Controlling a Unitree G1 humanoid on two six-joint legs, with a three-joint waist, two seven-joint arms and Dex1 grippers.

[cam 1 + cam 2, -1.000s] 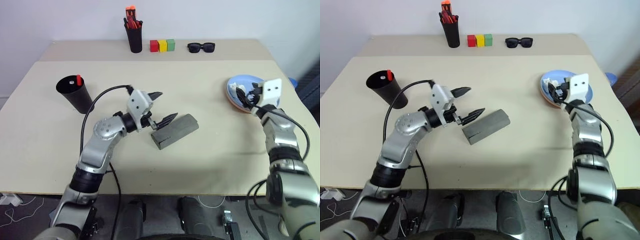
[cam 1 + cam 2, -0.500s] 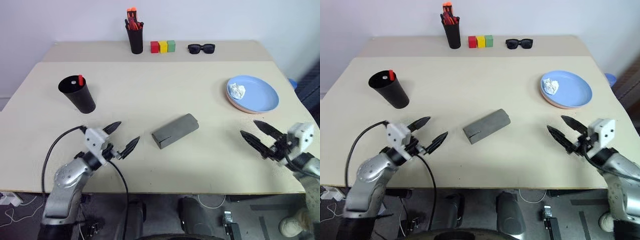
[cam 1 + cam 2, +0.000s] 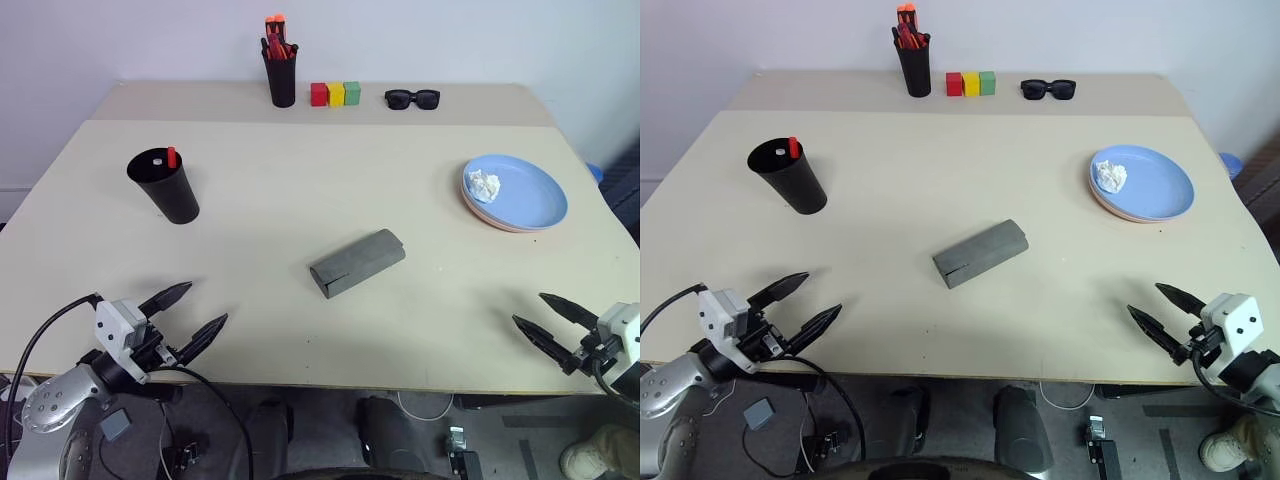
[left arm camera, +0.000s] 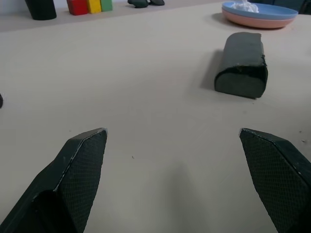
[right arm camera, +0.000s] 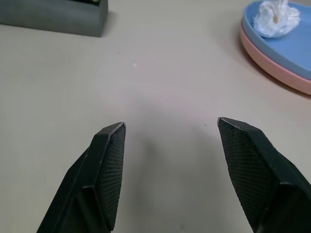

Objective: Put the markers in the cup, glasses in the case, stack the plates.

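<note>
— Case [image 3: 357,263], where is it sitting?
— I'm seeing it lying closed mid-table [image 3: 300,180], grey, oblong, rounded at the ends. The tapered matte black cup [image 3: 165,187] is standing far left, a red-capped marker [image 3: 171,157] poking out.
— Plates?
— The blue plate [image 3: 520,192] is resting on the pink plate [image 5: 272,60], crumpled white paper [image 3: 484,184] inside.
— Grippers?
— My left gripper [image 3: 187,315] and right gripper [image 3: 1162,313] are hovering at the near edge, pointed fingers spread, holding nothing.

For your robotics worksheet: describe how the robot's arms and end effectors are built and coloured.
Each end effector, left and right, has two pointed black fingers with textured inner faces, mounted on a white block. The left arm is silver metal with a black cable looping alongside.
</note>
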